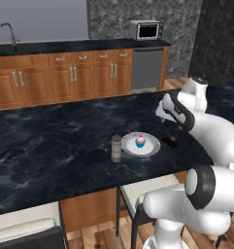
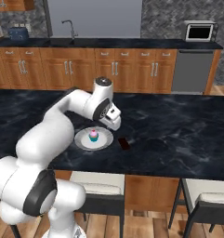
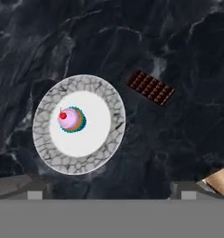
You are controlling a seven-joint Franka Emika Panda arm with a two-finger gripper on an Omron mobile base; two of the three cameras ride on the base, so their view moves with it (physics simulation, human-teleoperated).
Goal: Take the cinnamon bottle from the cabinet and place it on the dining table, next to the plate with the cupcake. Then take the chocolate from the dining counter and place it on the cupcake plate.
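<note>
The cinnamon bottle [image 1: 116, 148] stands upright on the black dining table [image 1: 50, 146], just left of the plate [image 1: 150, 150]. On the plate [image 3: 100, 155] sits the cupcake [image 3: 71, 119] with pink frosting [image 1: 140, 141] [image 2: 93, 135]. The chocolate [image 3: 150, 87] lies flat on the marble a little beyond the plate's edge [image 1: 169, 142] [image 2: 124, 143]. My gripper [image 3: 109, 191] hangs open and empty above the table, over the plate and the bar [image 1: 163, 115] [image 2: 115, 125]. My arm hides the bottle in the right base view. A strip of the wall cabinet [image 2: 11, 3] shows at top left.
Stools [image 1: 147, 189] [image 2: 97, 186] [image 2: 206, 197] stand at the table's near edge. Across the aisle run base cabinets [image 1: 65, 78] with a sink tap [image 2: 69, 25], a dishwasher [image 1: 146, 68], a microwave [image 2: 199, 31] and a toaster [image 2: 18, 33].
</note>
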